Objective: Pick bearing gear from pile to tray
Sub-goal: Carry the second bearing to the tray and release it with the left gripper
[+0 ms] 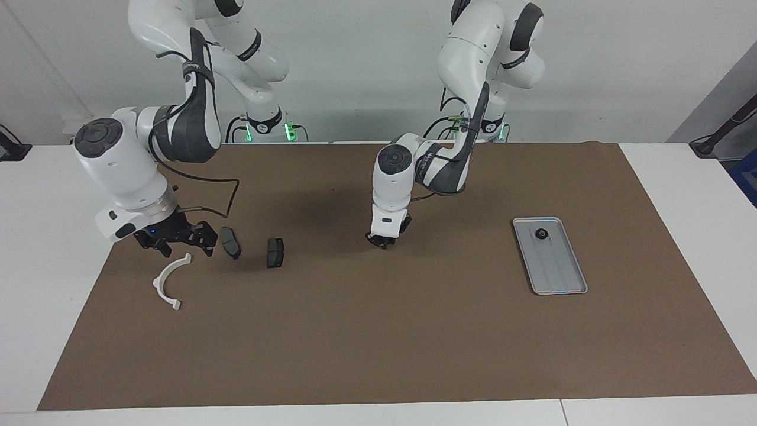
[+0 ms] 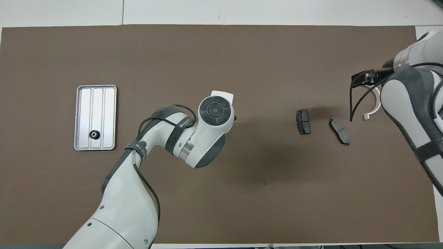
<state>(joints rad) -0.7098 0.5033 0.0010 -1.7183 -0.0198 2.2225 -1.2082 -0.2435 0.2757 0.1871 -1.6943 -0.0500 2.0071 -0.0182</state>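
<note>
The silver tray (image 1: 559,272) lies toward the left arm's end of the table, with one small black round gear (image 1: 541,234) in its end nearer to the robots; the tray (image 2: 104,103) and the gear (image 2: 93,134) also show in the overhead view. The pile lies toward the right arm's end: a white half-ring bracket (image 1: 167,283) and two dark brake pads (image 1: 230,242) (image 1: 275,252). My right gripper (image 1: 183,244) is open, well above the mat between the bracket and the nearest pad. My left gripper (image 1: 383,241) is down at the mat at mid-table, closed on something small. No other small black pieces show.
A brown mat (image 1: 378,343) covers most of the white table. In the overhead view the pads (image 2: 303,121) (image 2: 340,130) and the bracket (image 2: 372,111) lie beside the right arm, which covers part of the bracket.
</note>
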